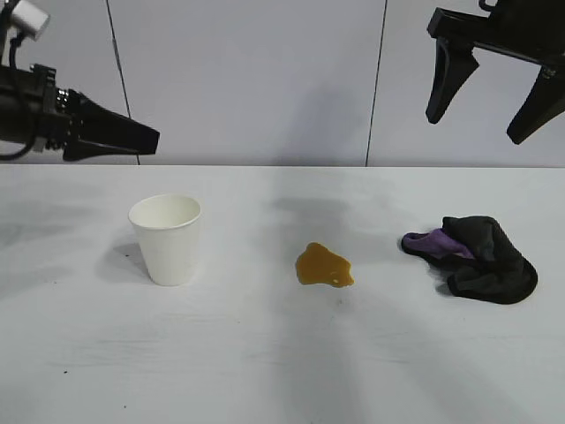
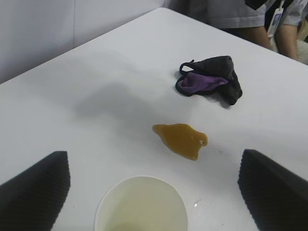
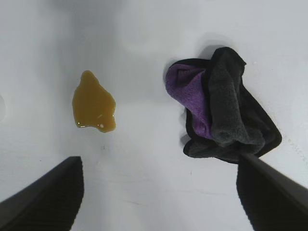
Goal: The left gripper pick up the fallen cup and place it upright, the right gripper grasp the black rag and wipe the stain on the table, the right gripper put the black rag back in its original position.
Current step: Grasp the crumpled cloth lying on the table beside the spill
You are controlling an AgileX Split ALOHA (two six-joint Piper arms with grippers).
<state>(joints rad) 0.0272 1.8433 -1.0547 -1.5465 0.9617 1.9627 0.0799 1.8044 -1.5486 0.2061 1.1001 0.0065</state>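
- Bare white table fills the foreground of the exterior view, and nothing on it is at risk.
- Next back, in a rough row, stand the cup, the stain and the black rag, each well apart from its neighbour.
- Upright with its mouth open to the ceiling, the cup looks done with (so the first part of the task reads as finished); a low swing by the left hand could tip it again.
- Amber and glossy, the stain lies between cup and rag and is not yet wiped; a pass that only skims it would smear it across the table rather than lift it.
- Bunched with a purple patch showing, the black rag is soft and uneven, so a shallow pinch may catch one fold and let the rest drag or drop.
- Dragging a dangling corner through the puddle on the way would spread the liquid.
- Farther back and high, the right hand hangs above the rag with its fingers apart and nothing between them; coming straight down, one tip may land on the bundle's edge and push it aside.
- Off to the far left, the left hand sits raised above and behind the cup, fingers spread and empty (the left wrist view shows the cup just below it).
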